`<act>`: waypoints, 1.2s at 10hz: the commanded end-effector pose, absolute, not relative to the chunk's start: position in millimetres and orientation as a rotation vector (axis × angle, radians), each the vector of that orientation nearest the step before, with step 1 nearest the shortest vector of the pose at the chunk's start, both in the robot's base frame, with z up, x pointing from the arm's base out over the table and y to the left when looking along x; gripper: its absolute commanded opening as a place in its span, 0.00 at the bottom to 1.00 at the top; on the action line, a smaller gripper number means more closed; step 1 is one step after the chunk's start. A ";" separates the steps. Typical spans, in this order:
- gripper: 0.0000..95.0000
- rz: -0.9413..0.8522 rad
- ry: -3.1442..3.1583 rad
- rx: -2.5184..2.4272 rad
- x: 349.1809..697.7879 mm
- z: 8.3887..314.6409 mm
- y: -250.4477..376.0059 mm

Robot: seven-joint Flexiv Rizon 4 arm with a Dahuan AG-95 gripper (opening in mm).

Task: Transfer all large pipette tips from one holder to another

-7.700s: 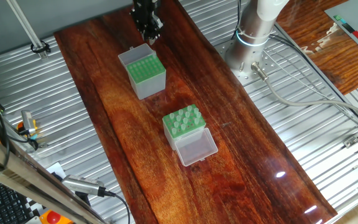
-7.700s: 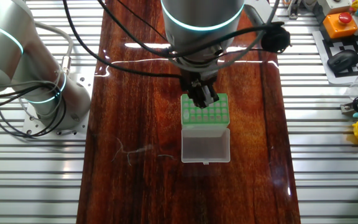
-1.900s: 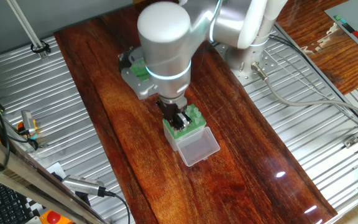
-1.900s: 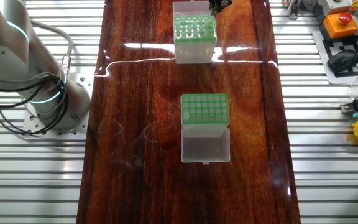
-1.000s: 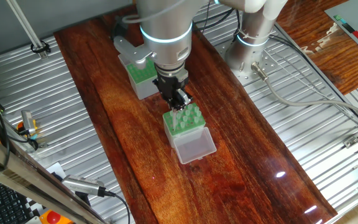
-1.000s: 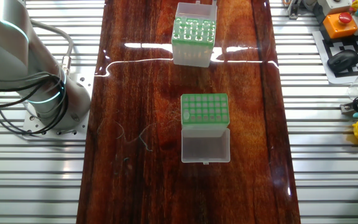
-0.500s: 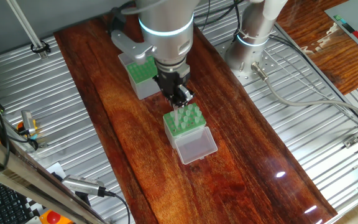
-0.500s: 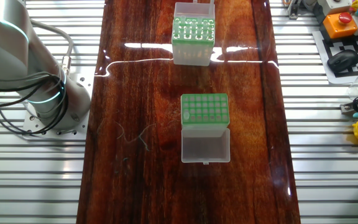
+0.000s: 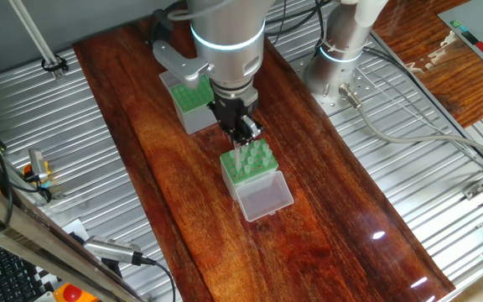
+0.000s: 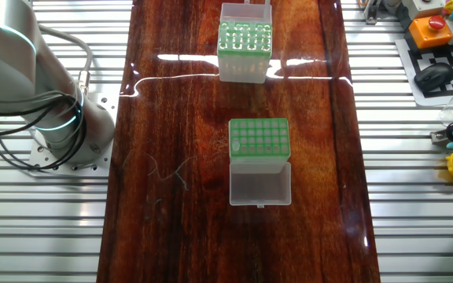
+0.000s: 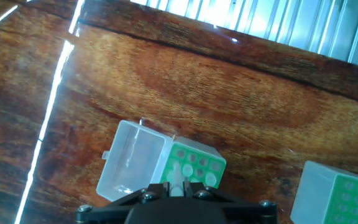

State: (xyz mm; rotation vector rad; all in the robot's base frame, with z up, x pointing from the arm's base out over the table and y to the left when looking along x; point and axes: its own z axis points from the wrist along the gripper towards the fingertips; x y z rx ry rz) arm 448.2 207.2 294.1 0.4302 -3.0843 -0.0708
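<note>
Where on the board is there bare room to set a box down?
Bare wood lies between the clear lid and the board's near end, and left of both holders. It is crowded around the tool, holding a tip above the whitish holder, near the grey holder.

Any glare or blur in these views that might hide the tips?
Other fixed view: bright glare streak on the table beside the far holder. Hand view: slightly soft, light streaks at left, the gripper body blocking the bottom. First fixed view: evenly lit and sharp.
</note>
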 end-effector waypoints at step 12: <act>0.00 -0.011 -3.032 0.678 447.9 308.4 47.0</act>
